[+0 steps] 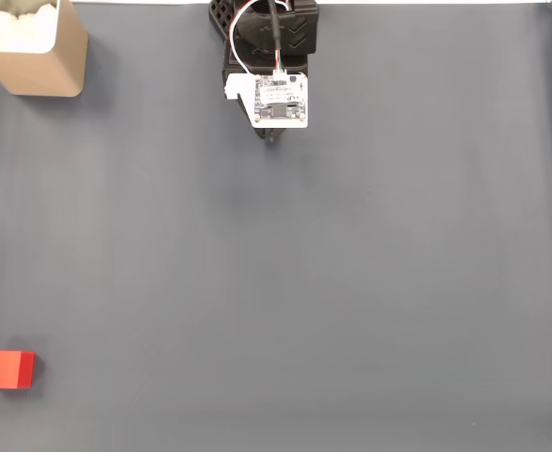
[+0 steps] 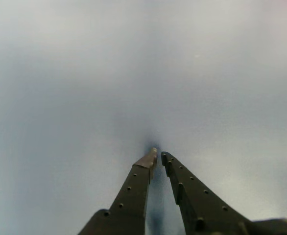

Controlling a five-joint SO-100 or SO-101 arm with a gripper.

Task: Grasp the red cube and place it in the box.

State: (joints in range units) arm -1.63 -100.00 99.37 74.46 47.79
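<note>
The red cube [image 1: 7, 369] lies on the grey mat at the lower left of the fixed view, close to the left edge. In the top left corner stands the tan box [image 1: 45, 58], open-topped with a pale inside. My arm is folded at the top centre, and the gripper [image 1: 271, 139] points down at the mat beneath a white circuit board, far from both cube and box. In the wrist view the gripper [image 2: 158, 153] has its two dark fingers drawn together at the tips, holding nothing, over bare grey mat.
The grey mat [image 1: 351, 282] covers the whole table, with open room between arm, cube and box. A white circuit board [image 1: 280, 100] with wires rides on the arm.
</note>
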